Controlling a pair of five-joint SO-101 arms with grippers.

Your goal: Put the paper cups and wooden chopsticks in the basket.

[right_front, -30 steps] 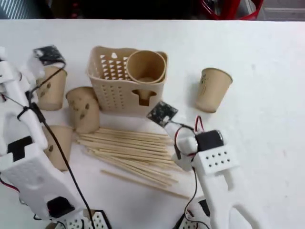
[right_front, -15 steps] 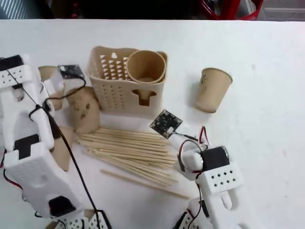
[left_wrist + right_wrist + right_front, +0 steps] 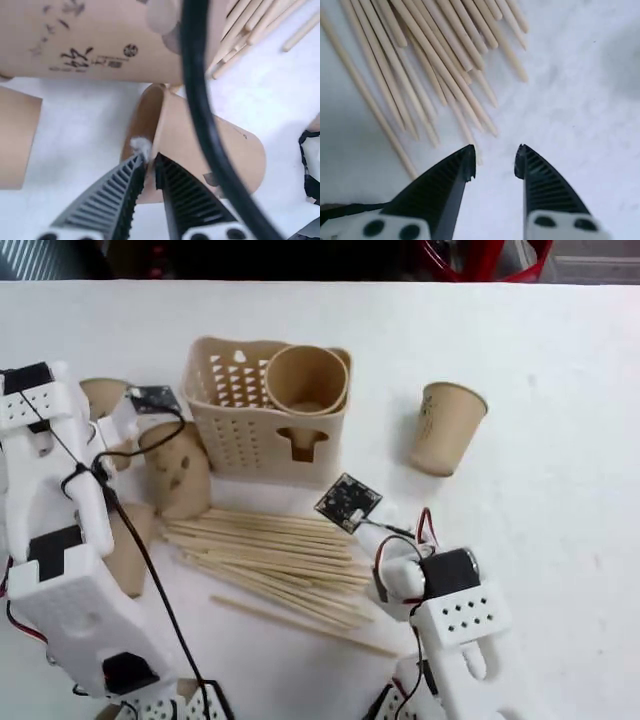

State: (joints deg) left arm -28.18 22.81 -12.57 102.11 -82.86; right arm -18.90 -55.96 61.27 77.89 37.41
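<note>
A beige basket [image 3: 250, 425] stands mid-table with one paper cup [image 3: 305, 380] inside. Another cup [image 3: 447, 427] lies on its side to its right, one [image 3: 175, 468] lies on its side to its left, and one [image 3: 100, 395] is partly hidden behind the left arm [image 3: 55, 500]. My left gripper [image 3: 150, 167] is shut on the rim of a cup lying on its side [image 3: 210, 150], also seen as the cup [image 3: 128, 545] in the high view. The wooden chopsticks [image 3: 280, 560] lie piled in front of the basket. My right gripper [image 3: 495, 162] stands open just off the chopsticks' [image 3: 435, 65] ends.
The right arm [image 3: 445, 600] rises from the near edge, right of the chopsticks. A black cable [image 3: 200, 100] crosses the left wrist view. Bare white table [image 3: 560, 540] stretches to the right.
The left arm swung from the far-left cup toward the lying cup, and its gripper now holds that cup's rim. The right arm drew back toward the near edge.
</note>
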